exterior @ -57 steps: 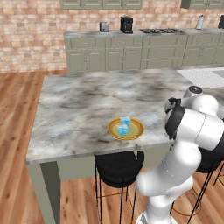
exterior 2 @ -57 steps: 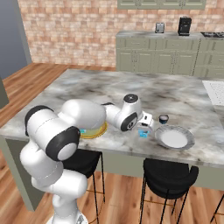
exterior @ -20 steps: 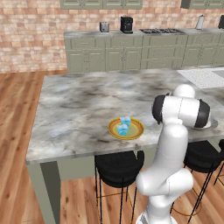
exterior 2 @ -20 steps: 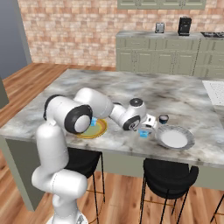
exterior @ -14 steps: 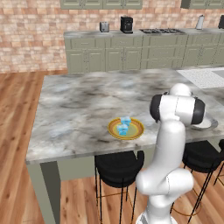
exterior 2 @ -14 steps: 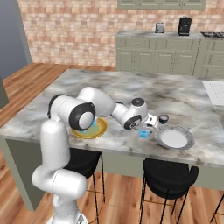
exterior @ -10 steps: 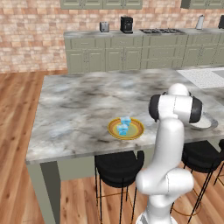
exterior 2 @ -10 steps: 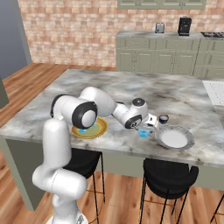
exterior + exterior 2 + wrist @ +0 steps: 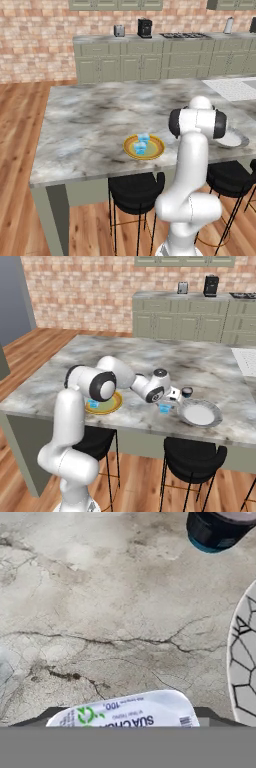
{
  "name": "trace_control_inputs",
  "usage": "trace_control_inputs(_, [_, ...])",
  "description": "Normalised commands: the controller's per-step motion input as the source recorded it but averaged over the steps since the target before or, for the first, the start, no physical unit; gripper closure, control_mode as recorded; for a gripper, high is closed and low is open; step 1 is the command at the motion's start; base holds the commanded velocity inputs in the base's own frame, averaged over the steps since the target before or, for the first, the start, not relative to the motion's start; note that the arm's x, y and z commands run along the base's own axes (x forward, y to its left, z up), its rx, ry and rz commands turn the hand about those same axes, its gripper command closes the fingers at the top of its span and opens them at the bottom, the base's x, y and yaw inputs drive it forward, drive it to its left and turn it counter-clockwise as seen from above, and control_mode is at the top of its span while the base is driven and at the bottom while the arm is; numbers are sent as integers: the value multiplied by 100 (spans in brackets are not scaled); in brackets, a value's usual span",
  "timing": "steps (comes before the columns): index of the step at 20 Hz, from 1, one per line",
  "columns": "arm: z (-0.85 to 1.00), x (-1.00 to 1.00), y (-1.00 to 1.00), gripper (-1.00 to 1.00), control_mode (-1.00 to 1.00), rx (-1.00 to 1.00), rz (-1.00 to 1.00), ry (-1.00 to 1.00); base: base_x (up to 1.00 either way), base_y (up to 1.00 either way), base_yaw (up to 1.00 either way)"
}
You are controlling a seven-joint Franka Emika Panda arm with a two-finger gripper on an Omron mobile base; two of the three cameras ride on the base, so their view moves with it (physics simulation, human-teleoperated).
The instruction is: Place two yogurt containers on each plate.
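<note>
Beside grey plate (image 9: pixel 200 414): dark cup (image 9: pixel 187 391), yogurt container (image 9: pixel 164 408) (near end effector (image 9: pixel 172 399)).

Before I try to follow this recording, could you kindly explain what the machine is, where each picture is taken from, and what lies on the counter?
It is a white robot arm on a driving base, in a rendered kitchen. Two cameras ride on the base, behind the arm to its left and right. A third sits on the hand and looks along the fingers.

On the marble counter lies a yellow-rimmed plate with two yogurt cups on it. Further right is a grey-white plate, with nothing on it. A dark-looking cup stands beside it.

The hand reaches low over a third yogurt cup, just left of that plate. Its fingers flank the cup, which stands on the counter; whether they grip it I cannot tell.
</note>
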Motion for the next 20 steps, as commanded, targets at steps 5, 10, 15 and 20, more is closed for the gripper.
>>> trace_control_inputs(5, [-7, -2, -3, 100, -100, 0, 0, 2, 0, 0, 0])
trace_control_inputs(10, [65, -76, -2, 100, -100, 1, -8, 0, 0, 0, 0])
trace_control_inputs(15, [79, -61, -14, 100, -100, 0, -14, -3, 0, 0, 0])
trace_control_inputs(20, [6, 24, -55, 100, -100, -15, -14, 0, 0, 0, 0])
